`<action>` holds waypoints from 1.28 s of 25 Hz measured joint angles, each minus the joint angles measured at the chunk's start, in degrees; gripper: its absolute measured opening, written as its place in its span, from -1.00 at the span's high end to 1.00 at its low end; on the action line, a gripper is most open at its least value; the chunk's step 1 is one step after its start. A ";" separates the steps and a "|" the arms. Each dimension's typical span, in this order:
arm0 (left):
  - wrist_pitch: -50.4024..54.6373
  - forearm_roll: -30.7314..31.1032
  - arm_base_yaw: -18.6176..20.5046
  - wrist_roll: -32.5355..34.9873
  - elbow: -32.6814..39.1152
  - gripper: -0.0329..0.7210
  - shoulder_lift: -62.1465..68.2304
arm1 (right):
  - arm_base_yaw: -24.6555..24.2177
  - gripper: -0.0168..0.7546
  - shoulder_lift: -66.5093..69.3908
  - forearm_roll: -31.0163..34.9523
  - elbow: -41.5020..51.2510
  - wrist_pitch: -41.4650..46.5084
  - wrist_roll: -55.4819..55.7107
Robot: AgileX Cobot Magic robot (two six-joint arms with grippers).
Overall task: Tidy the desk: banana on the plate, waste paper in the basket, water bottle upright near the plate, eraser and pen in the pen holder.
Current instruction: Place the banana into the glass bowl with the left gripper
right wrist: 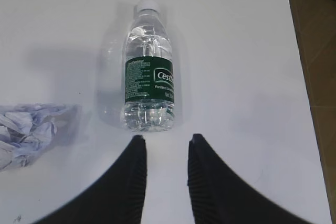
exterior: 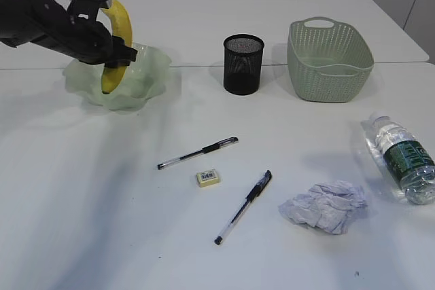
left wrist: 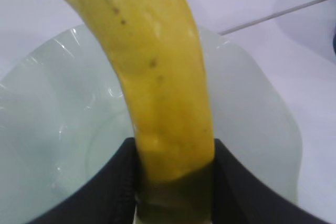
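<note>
My left gripper (exterior: 114, 53) is opening around the yellow banana (exterior: 119, 39) over the pale green wavy plate (exterior: 151, 76); the left wrist view shows the banana (left wrist: 163, 87) between the jaws above the plate (left wrist: 47, 108). My right gripper (right wrist: 167, 142) is open and empty, high above the table; its view shows the water bottle (right wrist: 149, 82), which lies on its side at the right (exterior: 402, 157). Crumpled waste paper (exterior: 325, 206) lies near the front. Two pens (exterior: 198, 153) (exterior: 245, 206) and an eraser (exterior: 207, 177) lie mid-table. The right gripper is out of the exterior view.
A black mesh pen holder (exterior: 242, 64) stands at the back centre, a green basket (exterior: 329, 59) to its right. The table's right edge (right wrist: 299, 66) runs close to the bottle, with brown floor beyond. A seam between two tables crosses behind the plate.
</note>
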 joint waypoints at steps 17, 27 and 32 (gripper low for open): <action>0.58 0.11 0.00 0.00 0.00 0.02 1.79 | 0.00 0.40 0.00 -0.93 0.00 -0.20 0.00; -0.12 0.11 0.00 0.00 -0.09 -0.11 1.79 | 0.00 0.40 0.00 -1.38 0.00 -1.40 0.00; 1.23 0.11 0.00 0.00 -0.09 -0.11 1.79 | 0.00 0.40 0.00 -0.15 0.00 -1.46 0.00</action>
